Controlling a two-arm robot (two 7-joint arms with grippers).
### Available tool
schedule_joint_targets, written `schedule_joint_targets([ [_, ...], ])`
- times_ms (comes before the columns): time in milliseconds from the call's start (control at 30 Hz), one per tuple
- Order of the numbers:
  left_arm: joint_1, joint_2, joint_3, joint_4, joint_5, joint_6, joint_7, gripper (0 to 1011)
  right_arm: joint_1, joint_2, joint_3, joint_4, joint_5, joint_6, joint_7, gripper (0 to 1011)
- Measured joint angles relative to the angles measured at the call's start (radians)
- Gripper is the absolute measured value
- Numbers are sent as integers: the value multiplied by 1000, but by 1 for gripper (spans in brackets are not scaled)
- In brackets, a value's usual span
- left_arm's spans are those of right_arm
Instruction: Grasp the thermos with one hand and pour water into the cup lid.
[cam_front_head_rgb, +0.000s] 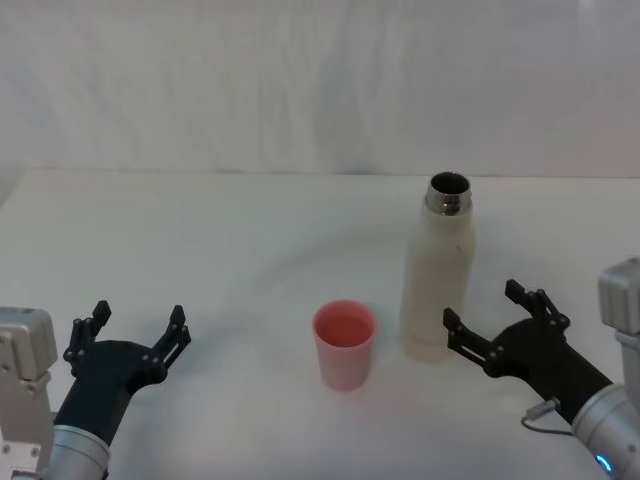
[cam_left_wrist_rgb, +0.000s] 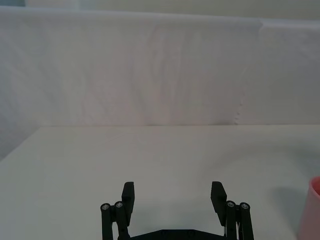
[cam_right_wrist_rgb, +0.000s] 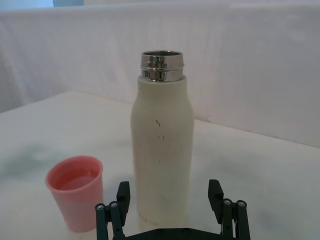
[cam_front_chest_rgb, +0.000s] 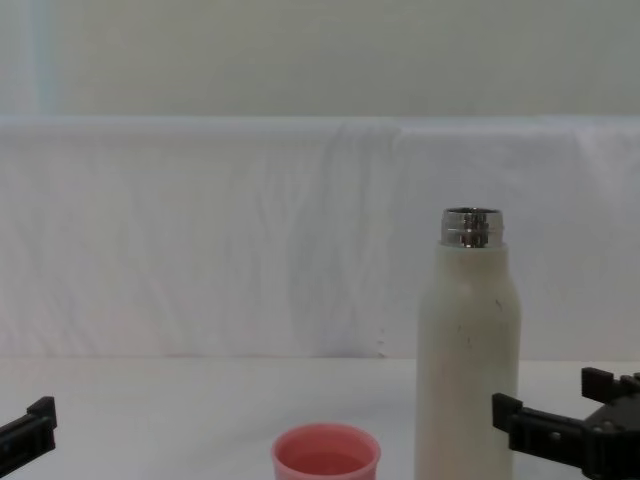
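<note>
We take the cup lid (cam_front_head_rgb: 345, 343) as our landmark. It stands upright on the white table (cam_front_head_rgb: 230, 250), mouth up, a short salmon-pink plastic cup with a slight taper toward its base; in the right wrist view (cam_right_wrist_rgb: 75, 198) we see a shallow layer of liquid in its bottom.

Nearer the robot than the cup lid and well off to its left, we have the left gripper (cam_front_head_rgb: 137, 330) low over the table. Its fingers are spread wide, nothing between them, touching nothing; in the left wrist view (cam_left_wrist_rgb: 173, 196) we see only bare table in the gap, with the cup lid's pink edge (cam_left_wrist_rgb: 312, 210) off to one side.

Right of the cup lid and a bit nearer than the bottle, we have the right gripper (cam_front_head_rgb: 498, 312). Fingers spread wide, holding nothing. One fingertip (cam_front_head_rgb: 453, 322) sits just beside the bottle's lower body; we cannot tell if it touches. In the right wrist view (cam_right_wrist_rgb: 169, 192) the bottle base stands in line with the gap, just ahead of the tips.

Just right of the cup lid and slightly farther back, near but apart, the thermos (cam_front_head_rgb: 438, 272) stands upright: tall cream-white cylinder, rounded shoulders, narrow shiny steel threaded neck, uncapped, dark open mouth. We see small dark specks on its body (cam_right_wrist_rgb: 161, 150).

Farthest back, behind the cup lid, a white cloth backdrop (cam_front_chest_rgb: 200, 240).
</note>
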Motion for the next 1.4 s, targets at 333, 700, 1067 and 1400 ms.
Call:
schedule_joint_targets([
  [333,0,0,0,0,0,0,0,1001,-72,15,10,-54,6,-44,2,1003],
  [700,0,0,0,0,0,0,0,1001,-83,-20,-28,-27,-40,-114,-14,1003],
  [1067,0,0,0,0,0,0,0,1001,-53,-57,-41,24,-57,-124,-13,1003],
  [1400,0,0,0,0,0,0,0,1001,-48,-63,-45,35,-53,-124,-5,1003],
])
